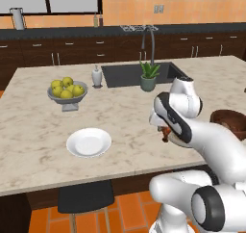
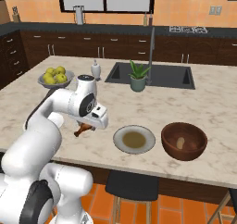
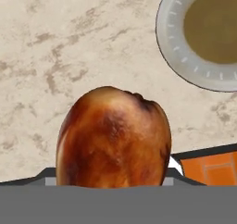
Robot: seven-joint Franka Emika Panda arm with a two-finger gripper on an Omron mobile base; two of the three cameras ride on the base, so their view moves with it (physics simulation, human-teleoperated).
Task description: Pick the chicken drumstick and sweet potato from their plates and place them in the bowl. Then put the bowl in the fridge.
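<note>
The left base view looks from behind the arm, forward and down over the marble counter [image 1: 38, 131], with the arm in the lower right of the frame. The right base view looks at the same counter from the other side, with the arm in the lower left. Both views share the sink [image 1: 137, 73], the plant [image 1: 149, 75] and the apple bowl [image 1: 67, 93]. The hand view looks steeply down from very near: the drumstick [image 3: 113, 137] stands large at the bottom centre, and the grey-green plate [image 3: 173, 47] is cut by the upper right corner.
</note>
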